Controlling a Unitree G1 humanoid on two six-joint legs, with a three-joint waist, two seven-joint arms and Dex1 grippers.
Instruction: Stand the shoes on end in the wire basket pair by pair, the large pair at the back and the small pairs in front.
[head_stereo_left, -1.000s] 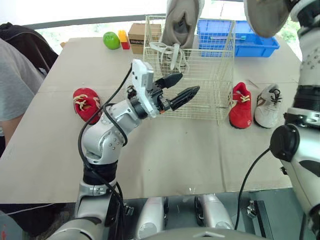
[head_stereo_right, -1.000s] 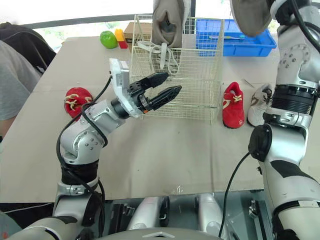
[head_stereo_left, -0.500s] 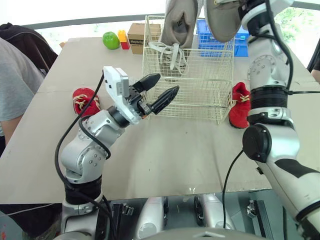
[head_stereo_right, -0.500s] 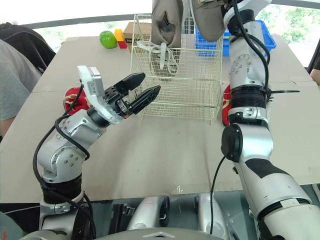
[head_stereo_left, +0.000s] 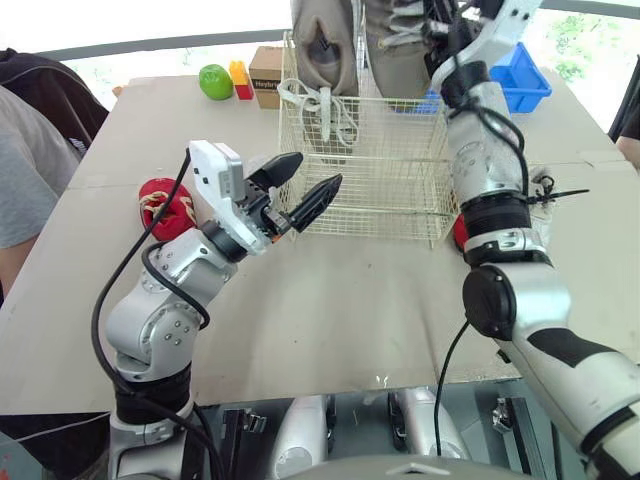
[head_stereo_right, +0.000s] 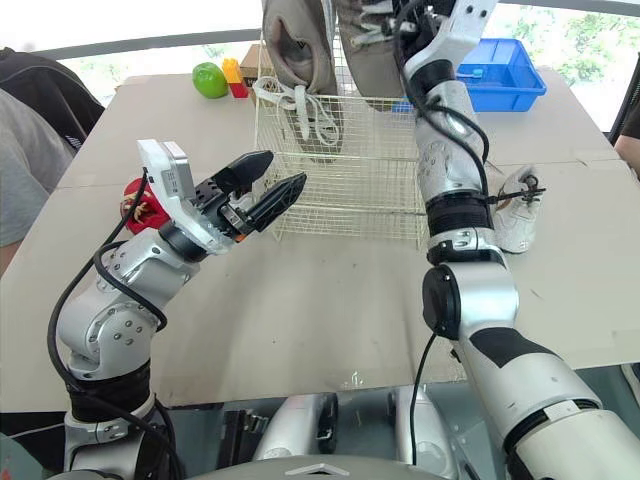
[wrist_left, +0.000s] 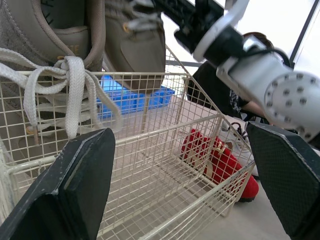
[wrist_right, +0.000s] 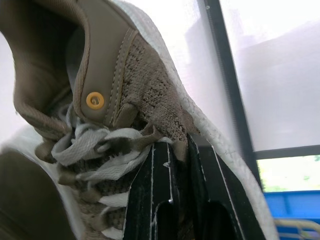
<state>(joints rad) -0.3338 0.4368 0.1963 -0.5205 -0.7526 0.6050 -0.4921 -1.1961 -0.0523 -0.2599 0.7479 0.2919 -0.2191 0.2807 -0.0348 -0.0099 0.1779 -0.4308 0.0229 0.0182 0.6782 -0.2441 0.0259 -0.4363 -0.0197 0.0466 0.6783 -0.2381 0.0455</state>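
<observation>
**Large pair half in; small pairs not yet started**

The bench (head_stereo_left: 330, 300) carries the wire basket (head_stereo_left: 380, 190) toward its far side. Nothing stands in the basket's front part yet.

One large grey-brown shoe (head_stereo_left: 315, 50) is stood on end in the basket's back left corner. Its heel rises well above the rim and its laces hang down over the wire in front of it. Its partner, the second large shoe (head_stereo_left: 392, 60), is just beside it on the right, above the back of the basket. It is carried heel-up by the right gripper (wrist_right: 175, 150), which is clenched on the shoe's upper by the laces. I judge this shoe is about to be lowered in but is not yet set down, so the back row is half done.

All the small shoes in sight lie outside on the bench. A red shoe (head_stereo_left: 165, 200) is off to the basket's left, another red shoe (wrist_left: 220, 160) is just outside its right wall, and a white shoe (head_stereo_right: 515, 215) lies beyond that.

The left gripper (head_stereo_left: 315, 172) hovers in front of the basket with its fingers spread apart and nothing between them.
</observation>
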